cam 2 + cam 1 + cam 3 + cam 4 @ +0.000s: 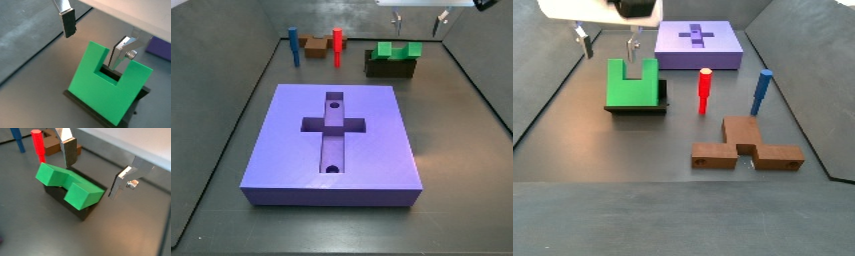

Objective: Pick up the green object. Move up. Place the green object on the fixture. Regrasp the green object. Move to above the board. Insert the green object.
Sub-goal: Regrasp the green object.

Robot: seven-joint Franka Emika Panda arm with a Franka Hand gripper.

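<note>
The green object (pixel 398 50) is a bright U-shaped block that rests on the dark fixture (pixel 389 68), prongs pointing up in a wrist view (pixel 107 90). In a side view it stands on the fixture (pixel 636 108) with its notch facing up. My gripper (pixel 418 20) hangs open above and slightly to one side of the green object (pixel 633 83), touching nothing. In both wrist views the silver fingers (pixel 67 154) stand wide apart with nothing between them. The purple board (pixel 334 140) shows its cross-shaped recess and two round holes.
A red peg (pixel 704 92) and a blue peg (pixel 762 92) stand upright beside the fixture. A brown block (pixel 747 148) lies nearer the front. The red peg (pixel 39 145) also shows in a wrist view. Grey walls ring the floor.
</note>
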